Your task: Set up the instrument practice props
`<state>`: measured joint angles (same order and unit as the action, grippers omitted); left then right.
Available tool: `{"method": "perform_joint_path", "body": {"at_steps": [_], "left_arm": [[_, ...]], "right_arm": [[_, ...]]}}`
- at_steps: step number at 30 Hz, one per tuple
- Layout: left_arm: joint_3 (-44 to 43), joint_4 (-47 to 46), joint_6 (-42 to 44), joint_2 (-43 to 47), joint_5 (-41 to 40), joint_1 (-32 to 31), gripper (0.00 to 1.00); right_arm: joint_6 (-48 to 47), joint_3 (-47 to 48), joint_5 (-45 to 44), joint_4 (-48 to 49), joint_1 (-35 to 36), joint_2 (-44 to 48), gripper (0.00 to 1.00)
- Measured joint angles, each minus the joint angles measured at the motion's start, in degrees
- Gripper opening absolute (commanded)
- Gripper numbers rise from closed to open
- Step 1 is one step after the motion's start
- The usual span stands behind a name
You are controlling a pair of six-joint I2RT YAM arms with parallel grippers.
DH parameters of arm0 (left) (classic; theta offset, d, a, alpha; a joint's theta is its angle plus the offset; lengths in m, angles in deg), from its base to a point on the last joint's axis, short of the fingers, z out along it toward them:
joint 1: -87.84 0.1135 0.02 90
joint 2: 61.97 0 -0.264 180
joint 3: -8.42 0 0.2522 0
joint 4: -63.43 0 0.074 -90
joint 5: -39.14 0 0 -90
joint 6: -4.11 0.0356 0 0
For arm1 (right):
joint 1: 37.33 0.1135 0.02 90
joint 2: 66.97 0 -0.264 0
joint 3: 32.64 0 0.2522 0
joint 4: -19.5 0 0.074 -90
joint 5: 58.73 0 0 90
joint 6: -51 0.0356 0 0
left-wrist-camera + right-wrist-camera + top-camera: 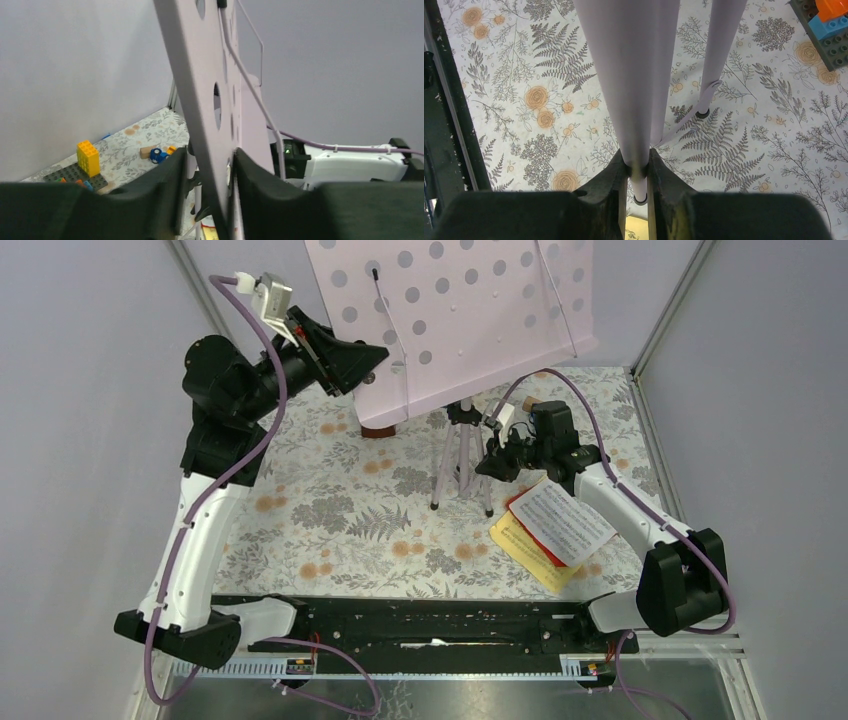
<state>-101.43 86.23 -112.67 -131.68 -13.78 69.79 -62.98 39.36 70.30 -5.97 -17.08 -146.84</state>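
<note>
The pale pink perforated music-stand panel [470, 310] stands tilted on the lilac tripod [458, 450] at the back of the table. My left gripper [372, 358] straddles the panel's lower left edge. In the left wrist view the panel [200, 90] passes between the fingers of the left gripper [210, 160]; the right finger touches it and a gap shows at the left finger, so the gripper is open. My right gripper [490, 462] is shut on a tripod leg [634, 75], pinched at the right gripper's fingertips [638, 162]. White [562, 518], yellow [525, 545] and red [515, 508] sheet-music pages lie stacked under the right arm.
Orange-yellow toy blocks [87, 157] on a dark base [70, 172] sit by the back wall, with a small wooden block and blue wheels [155, 152] near them. A cork cylinder [378, 429] stands under the panel's left corner. Grey walls close in on both sides. A black rail [430, 625] runs along the near edge.
</note>
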Motion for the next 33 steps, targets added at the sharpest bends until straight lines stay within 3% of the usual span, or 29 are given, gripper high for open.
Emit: {"method": "perform_joint_path", "body": {"at_steps": [3,8,24,33], "left_arm": [[2.1,0.85,1.53,0.31,0.28,0.17,0.62],[3.61,2.54,3.87,0.44,1.18,0.24,0.98],[8.85,17.77,23.67,12.72,12.35,0.35,0.99],[25.9,19.34,32.65,21.9,6.54,0.39,0.97]], "right_arm": [[0.46,-0.07,-0.11,0.33,0.0,-0.07,0.0],[0.87,-0.66,0.02,1.55,0.04,-0.09,0.0],[1.57,-0.79,0.09,2.38,0.04,-0.33,0.0],[2.21,-0.79,0.07,2.43,0.04,-0.24,0.0]]}}
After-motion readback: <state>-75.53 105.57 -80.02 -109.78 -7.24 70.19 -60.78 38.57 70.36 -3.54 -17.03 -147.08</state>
